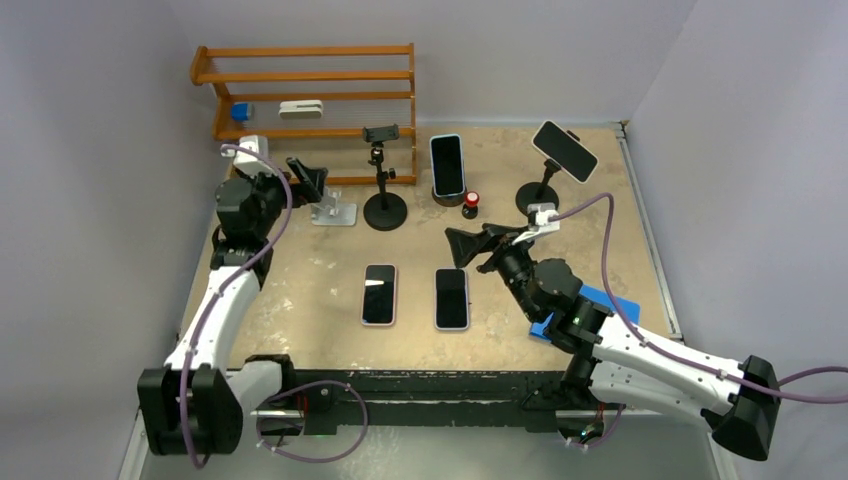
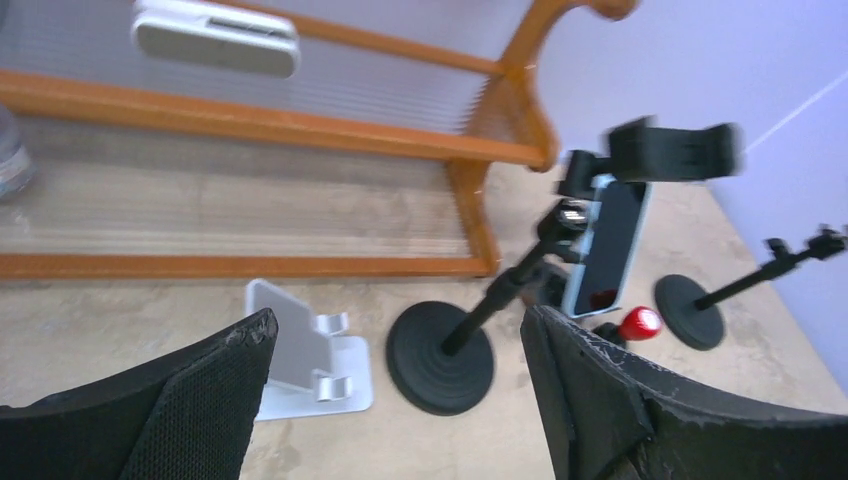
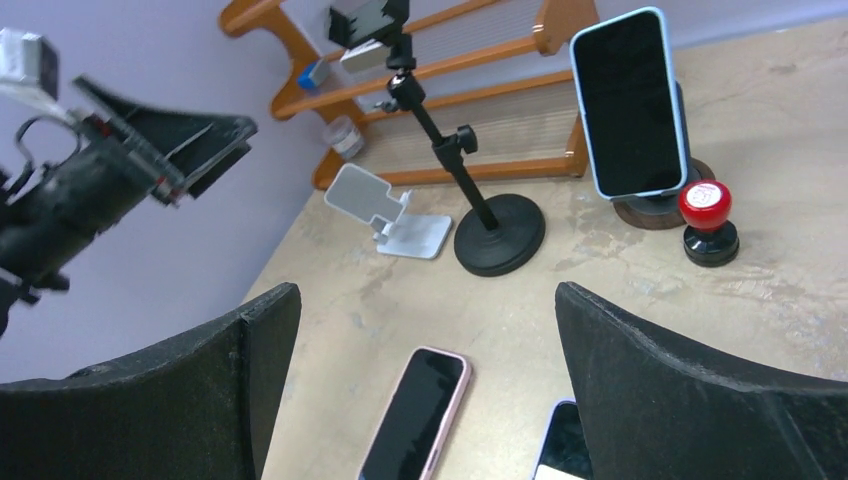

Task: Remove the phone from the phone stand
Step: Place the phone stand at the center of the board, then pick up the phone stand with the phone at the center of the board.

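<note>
Flat phones: pink-cased phone [image 1: 379, 294] and dark phone [image 1: 452, 298] lie side by side, centre frame.
Right claw [image 3: 427, 292]: spread wide, empty, hanging right of centre.
Left claw [image 2: 397, 318]: fingers apart, pinching nothing, high above the table.
Task phone: blue-cased phone [image 1: 447, 165] upright on its round stand, upper centre; another, the clamped phone [image 1: 565, 150], sits on a black stand upper right.
Wooden rack [image 1: 310, 90]: upper left.
</note>
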